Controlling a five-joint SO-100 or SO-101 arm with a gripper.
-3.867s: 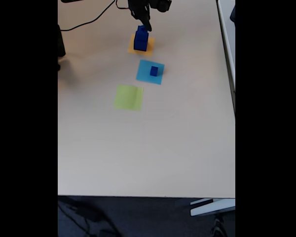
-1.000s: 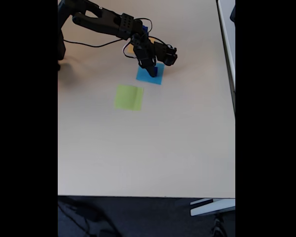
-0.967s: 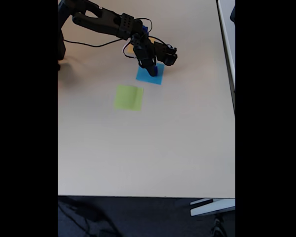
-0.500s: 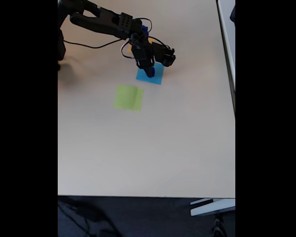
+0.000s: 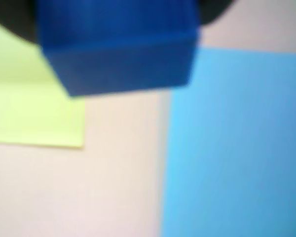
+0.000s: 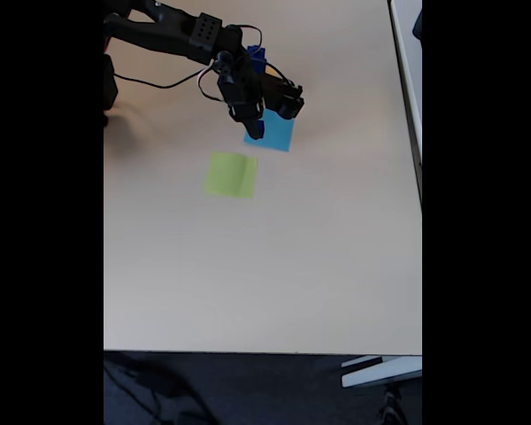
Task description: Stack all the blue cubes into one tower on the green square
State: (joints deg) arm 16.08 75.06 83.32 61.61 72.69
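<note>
1. A small blue cube (image 5: 119, 47) is seen at the top of the wrist view, blurred and very near the lens. It is judged to be pinched by the gripper (image 6: 256, 131), as the dark fingers can be made out on both sides of it.
2. In the fixed view the gripper hangs at the left edge of the light-blue square (image 6: 275, 133), in the upper middle of the frame, above the worktop (image 6: 265, 266).
3. The green square (image 6: 231, 174) lies just below and left of the gripper in the fixed view, bare. In the wrist view it is at the left edge (image 5: 29, 108).
4. Another cube (image 6: 257, 57) is partly seen behind the arm, on an orange patch.
5. The cube should be carried over the middle of the green square, lowered flat, and let go only when it rests, so that a straight tower can be built on it.
</note>
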